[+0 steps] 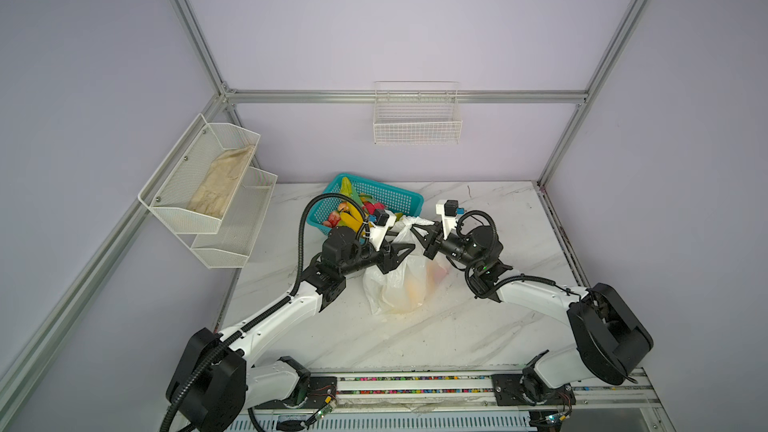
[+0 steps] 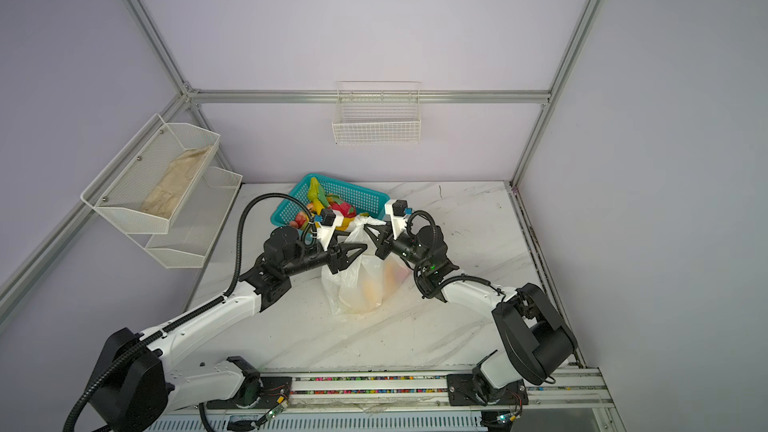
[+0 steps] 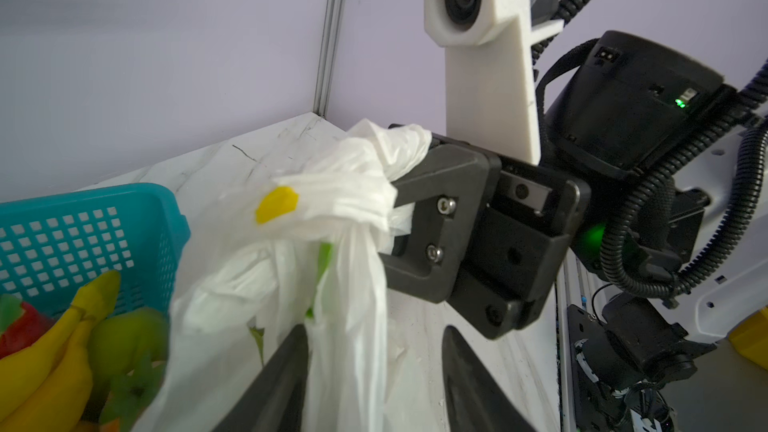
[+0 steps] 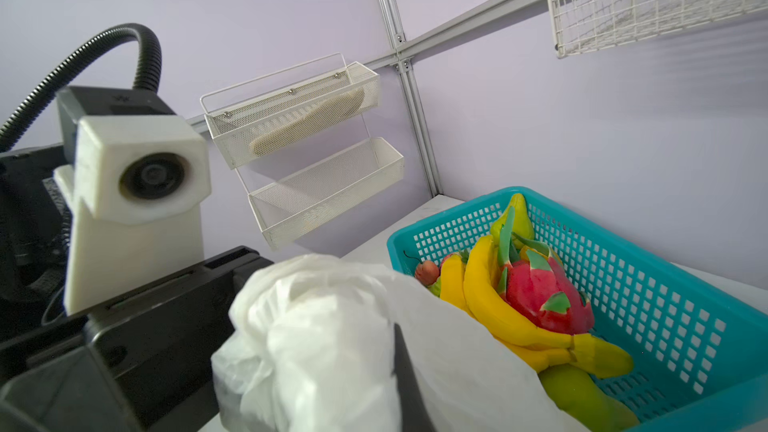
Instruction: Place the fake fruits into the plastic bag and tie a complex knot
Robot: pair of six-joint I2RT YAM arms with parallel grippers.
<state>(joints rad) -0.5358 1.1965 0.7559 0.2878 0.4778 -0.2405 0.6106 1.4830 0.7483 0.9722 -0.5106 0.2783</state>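
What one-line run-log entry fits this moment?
phase: knot tying | left gripper: open, plastic bag neck between jaws | right gripper: shut on knot end | fake fruits: some in teal basket

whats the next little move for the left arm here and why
Probably close the left gripper on the neck of the plastic bag below the knot, to brace it. Its fingers stand open with the neck between them, while the right gripper is shut on the knot's end, ready to pull tighter.
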